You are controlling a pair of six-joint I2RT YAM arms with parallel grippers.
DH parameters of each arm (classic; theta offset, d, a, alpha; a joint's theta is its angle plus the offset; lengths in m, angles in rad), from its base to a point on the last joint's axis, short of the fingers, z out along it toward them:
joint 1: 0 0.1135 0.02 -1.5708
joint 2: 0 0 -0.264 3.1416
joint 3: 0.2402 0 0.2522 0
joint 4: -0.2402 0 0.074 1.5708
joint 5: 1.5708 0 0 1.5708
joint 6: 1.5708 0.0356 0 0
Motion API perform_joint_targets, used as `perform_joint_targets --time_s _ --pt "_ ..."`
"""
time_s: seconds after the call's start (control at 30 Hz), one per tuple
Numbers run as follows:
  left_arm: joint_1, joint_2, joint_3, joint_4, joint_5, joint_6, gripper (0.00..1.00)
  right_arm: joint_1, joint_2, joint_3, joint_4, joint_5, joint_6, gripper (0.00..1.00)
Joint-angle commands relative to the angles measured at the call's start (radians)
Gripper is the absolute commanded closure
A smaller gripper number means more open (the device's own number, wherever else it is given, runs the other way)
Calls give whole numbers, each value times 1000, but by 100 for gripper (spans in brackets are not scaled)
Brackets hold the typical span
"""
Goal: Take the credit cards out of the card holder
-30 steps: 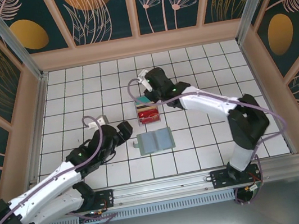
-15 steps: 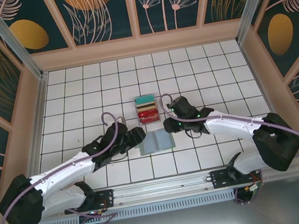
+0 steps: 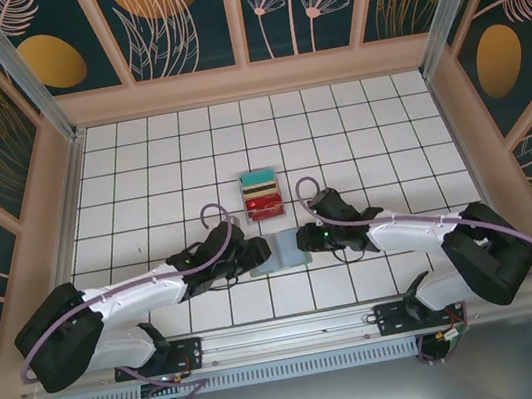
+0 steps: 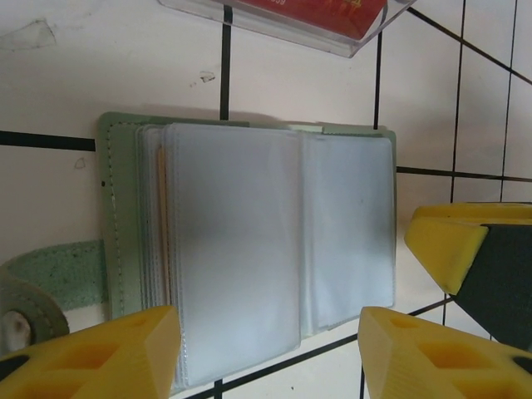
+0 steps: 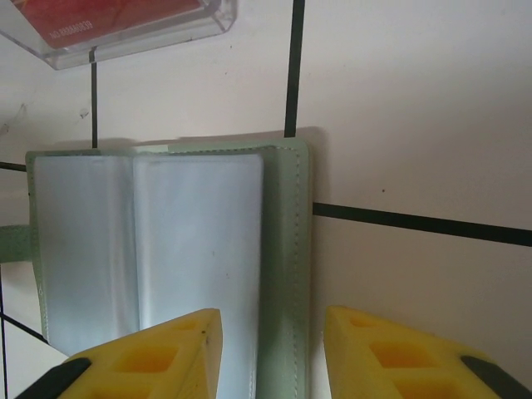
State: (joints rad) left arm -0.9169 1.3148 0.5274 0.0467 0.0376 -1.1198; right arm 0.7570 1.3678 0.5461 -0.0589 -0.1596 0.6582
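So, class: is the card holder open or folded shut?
Open. The card holder lies flat on the table, its clear sleeves spread either side of the fold.

In the top view the wallet (image 3: 282,255) lies spread flat on the table (image 3: 140,169), just below the middle of the frame. The tray (image 3: 258,176), with a stack of cards (image 3: 263,200) in it, sits straight above the wallet, near but apart. The left gripper (image 3: 255,258) is at the wallet's left edge and the right gripper (image 3: 303,242) at its right edge.
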Motion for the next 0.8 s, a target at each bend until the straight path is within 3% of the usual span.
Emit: perform_joint_targets --time_s 0.0,0.77 --pt "-11 26 17 34 18 4 42 13 26 -8 29 -10 23 63" --pt "-19 121 33 100 71 17 44 52 73 -1 39 3 39 67"
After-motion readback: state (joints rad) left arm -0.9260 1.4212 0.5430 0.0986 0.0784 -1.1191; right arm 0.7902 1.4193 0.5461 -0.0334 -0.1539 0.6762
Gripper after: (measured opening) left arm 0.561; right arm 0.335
